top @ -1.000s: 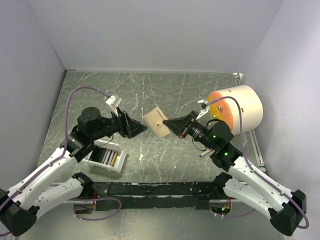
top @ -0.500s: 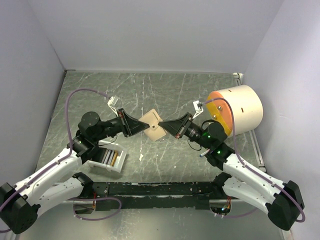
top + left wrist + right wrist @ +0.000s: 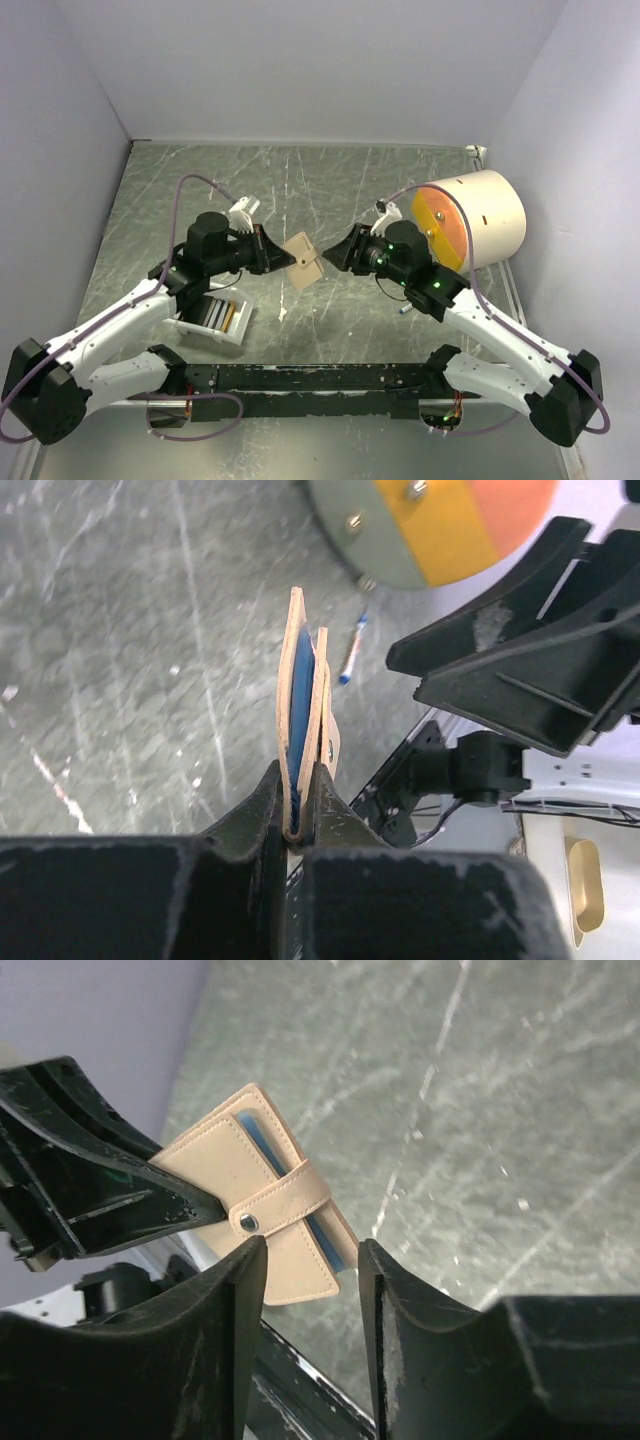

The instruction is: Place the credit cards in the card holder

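The tan card holder (image 3: 303,260) hangs above the table between the two arms, snapped closed by its tab (image 3: 268,1205). My left gripper (image 3: 284,259) is shut on its folded edge (image 3: 300,805). A blue credit card (image 3: 298,685) sits inside it, and its edge (image 3: 262,1138) shows in the right wrist view too. My right gripper (image 3: 336,254) is open just right of the holder, and its fingertips stop just short of it. More credit cards (image 3: 218,315) stand on edge in the white tray (image 3: 190,327).
A large cream cylinder (image 3: 478,215) with an orange and yellow face lies at the right. A thin pen (image 3: 349,658) lies on the table under the right arm. The white tray sits beneath the left arm.
The left gripper has closed on the card holder. The right gripper, shut on it a second ago, has opened and let go. The holder has shifted slightly left.
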{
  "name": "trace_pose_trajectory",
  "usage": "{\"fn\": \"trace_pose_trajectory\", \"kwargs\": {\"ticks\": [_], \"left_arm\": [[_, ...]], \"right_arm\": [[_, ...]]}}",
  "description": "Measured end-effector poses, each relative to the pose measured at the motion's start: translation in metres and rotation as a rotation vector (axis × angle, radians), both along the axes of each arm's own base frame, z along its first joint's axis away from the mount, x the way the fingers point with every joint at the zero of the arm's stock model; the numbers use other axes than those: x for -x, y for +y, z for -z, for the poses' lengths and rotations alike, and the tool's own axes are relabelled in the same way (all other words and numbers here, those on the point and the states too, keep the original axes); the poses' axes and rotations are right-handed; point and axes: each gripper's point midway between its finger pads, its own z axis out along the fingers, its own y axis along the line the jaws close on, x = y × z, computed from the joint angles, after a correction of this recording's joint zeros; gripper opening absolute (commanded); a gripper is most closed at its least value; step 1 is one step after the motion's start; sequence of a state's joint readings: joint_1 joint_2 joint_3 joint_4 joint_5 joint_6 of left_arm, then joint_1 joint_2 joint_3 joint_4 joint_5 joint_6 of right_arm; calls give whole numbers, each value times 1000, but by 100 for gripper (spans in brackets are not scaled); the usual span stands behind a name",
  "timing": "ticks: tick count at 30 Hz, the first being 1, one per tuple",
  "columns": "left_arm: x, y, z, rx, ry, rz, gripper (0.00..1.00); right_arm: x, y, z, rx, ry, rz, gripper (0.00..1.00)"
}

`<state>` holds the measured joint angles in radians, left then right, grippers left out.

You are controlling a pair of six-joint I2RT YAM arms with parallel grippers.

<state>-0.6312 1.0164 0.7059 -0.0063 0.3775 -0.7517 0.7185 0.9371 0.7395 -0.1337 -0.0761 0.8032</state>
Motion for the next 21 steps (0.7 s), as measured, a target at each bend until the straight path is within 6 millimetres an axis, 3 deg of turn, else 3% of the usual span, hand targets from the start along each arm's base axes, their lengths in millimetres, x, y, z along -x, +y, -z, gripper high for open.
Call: {"fn": "trace_pose_trajectory", "kwargs": {"ticks": [4,8,14,21], "left_arm": [[1,1,34,-78,105,0,7],[3,2,53,-129,178,1,7],[5,-5,55,-119,228,30,7],[9,-12,47,-60,271,44,7]], "right_arm": [[6,1,32,101,68,-25,36],[15,8,38,160,67,-72,36],[26,30,31,188,12,-149,39],[35,53,61,288,31,-216,43]]}}
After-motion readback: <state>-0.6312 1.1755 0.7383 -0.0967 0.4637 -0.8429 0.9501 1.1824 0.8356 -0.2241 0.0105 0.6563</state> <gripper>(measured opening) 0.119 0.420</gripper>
